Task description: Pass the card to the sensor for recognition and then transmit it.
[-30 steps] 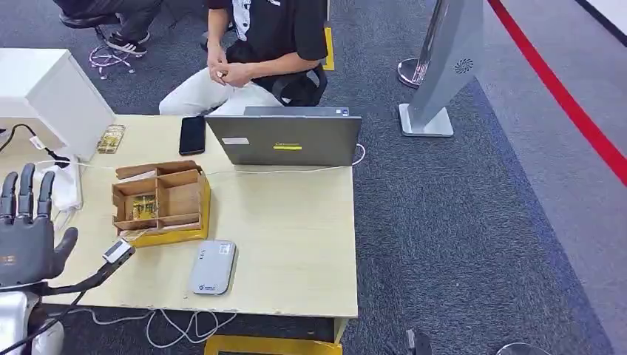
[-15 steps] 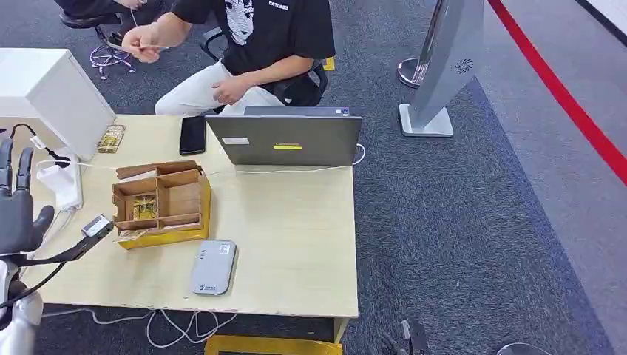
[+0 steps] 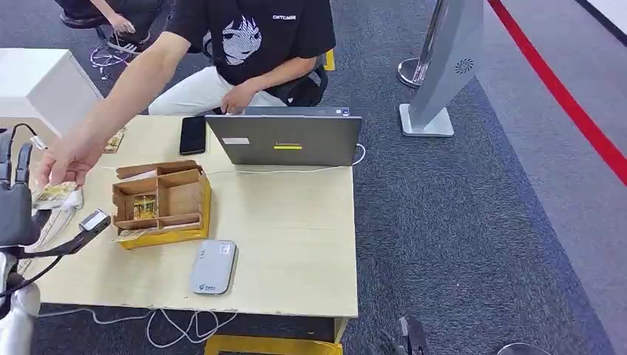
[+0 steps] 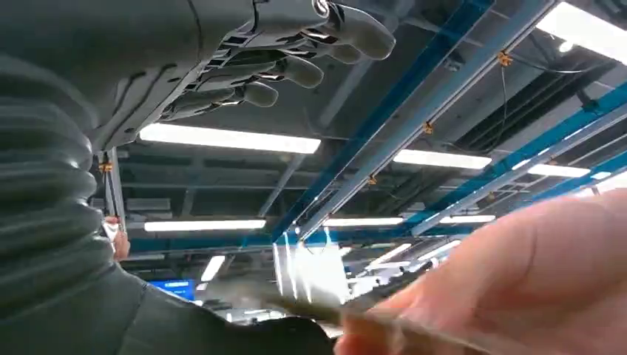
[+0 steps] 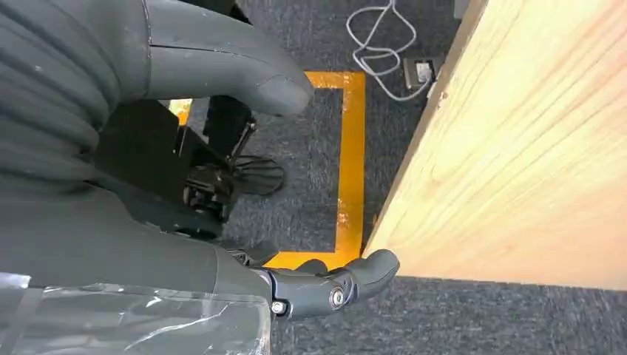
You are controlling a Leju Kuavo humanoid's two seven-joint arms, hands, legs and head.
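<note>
At table's left edge: left hand (image 3: 16, 211) empty, fingers spread; person's hand (image 3: 63, 161) holds card (image 3: 55, 194).

Your robot's left hand (image 3: 15, 200) is dark grey with segmented fingers, a black cable trailing from it beside a silver forearm. Its right hand (image 5: 222, 185) has a ribbed grey cover, a thick grey thumb and a screw in a dark finger.

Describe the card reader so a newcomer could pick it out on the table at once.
Start at the open grey laptop on the wooden table. Nearer the front edge, just past the wooden compartment box, lies the card reader. It is a flat silver-grey slab with rounded corners, lying alone.
</note>
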